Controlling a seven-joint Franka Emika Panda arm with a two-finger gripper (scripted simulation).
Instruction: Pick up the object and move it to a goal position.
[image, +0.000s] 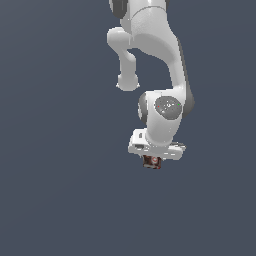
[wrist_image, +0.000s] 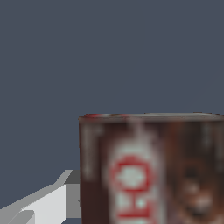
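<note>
The object (image: 152, 162), a tiny dark brown box with a red and white label, hangs directly under the white hand of my gripper (image: 152, 159) in the exterior view. It sits against the plain dark grey background. In the wrist view the object (wrist_image: 151, 170) is very close and blurred. One pale finger (wrist_image: 57, 199) lies against its side. The other finger is out of frame. The gripper is shut on the box.
The white arm (image: 160, 55) comes down from the upper edge of the exterior view to the wrist. Around it there is only a uniform dark grey surface (image: 50, 150). No marker or other item shows.
</note>
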